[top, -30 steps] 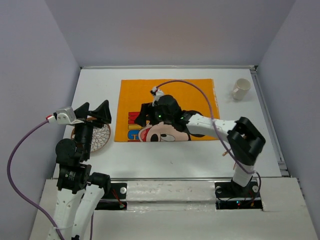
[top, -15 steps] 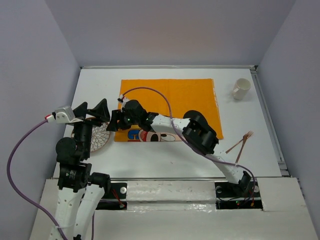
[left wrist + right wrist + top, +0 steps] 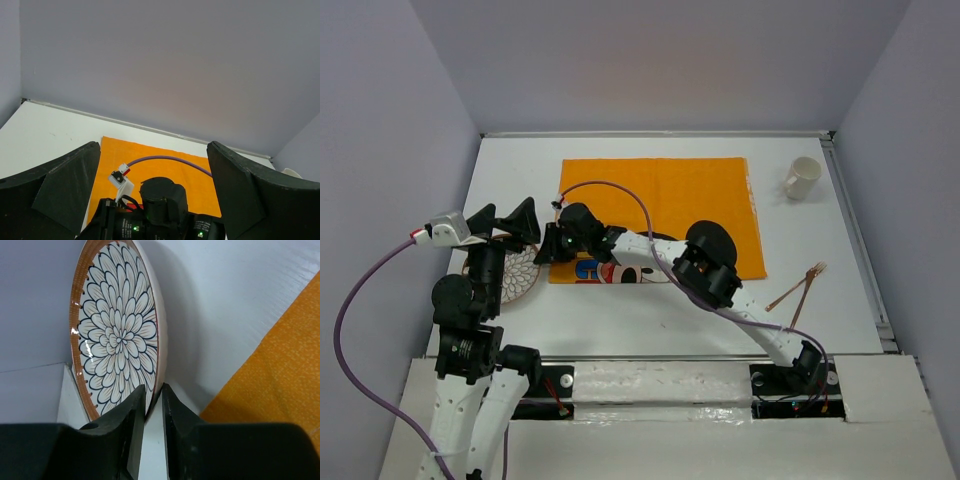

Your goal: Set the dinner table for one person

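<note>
Pinching the plate (image 3: 117, 340) by its rim between my close-set right fingers (image 3: 131, 415), I should grip deep before lifting toward the mat (image 3: 270, 370), left gripper (image 3: 152, 150) gaping wide.

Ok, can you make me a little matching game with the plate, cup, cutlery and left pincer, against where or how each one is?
1 plate
2 cup
3 cutlery
4 left pincer

A wide open, empty
B near side of the table, right of the orange mat
C rim pinched by the right pincer
D far side, right of the mat

Pairs: 1-C, 2-D, 3-B, 4-A
</note>
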Tool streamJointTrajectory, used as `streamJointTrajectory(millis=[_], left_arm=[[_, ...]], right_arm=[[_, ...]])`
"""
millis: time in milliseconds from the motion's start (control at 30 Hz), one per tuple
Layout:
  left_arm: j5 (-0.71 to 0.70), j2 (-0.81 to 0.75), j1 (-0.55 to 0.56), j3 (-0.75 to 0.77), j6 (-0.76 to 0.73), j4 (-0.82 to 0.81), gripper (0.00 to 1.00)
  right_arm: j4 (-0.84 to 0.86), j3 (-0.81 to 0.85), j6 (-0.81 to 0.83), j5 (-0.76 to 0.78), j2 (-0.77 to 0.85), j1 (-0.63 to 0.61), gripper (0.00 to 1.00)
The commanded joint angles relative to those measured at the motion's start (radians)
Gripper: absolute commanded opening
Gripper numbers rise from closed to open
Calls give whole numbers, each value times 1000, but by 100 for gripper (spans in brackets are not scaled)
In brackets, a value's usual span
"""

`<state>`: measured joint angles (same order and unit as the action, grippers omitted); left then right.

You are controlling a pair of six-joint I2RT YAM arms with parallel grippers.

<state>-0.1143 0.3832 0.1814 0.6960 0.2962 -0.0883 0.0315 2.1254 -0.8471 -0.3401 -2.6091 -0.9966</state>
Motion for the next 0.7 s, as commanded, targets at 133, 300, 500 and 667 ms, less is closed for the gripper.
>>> streamJointTrajectory(millis=[133,300,500,667], left_arm=[[1,-6,7,10,-11,-59,99],[-2,-12,6,10,-11,-54,99],[-11,-27,7,11,-14,-50,99],[-13,-30,7,11,-14,-47,99]], right_arm=[[8,100,-50,-17,-39,-7,37],[2,82,-55,-36,-48,-7,50],[7,67,-81,-39,-77,-26,40],[7,114,-98,-39,-103,-27,6]])
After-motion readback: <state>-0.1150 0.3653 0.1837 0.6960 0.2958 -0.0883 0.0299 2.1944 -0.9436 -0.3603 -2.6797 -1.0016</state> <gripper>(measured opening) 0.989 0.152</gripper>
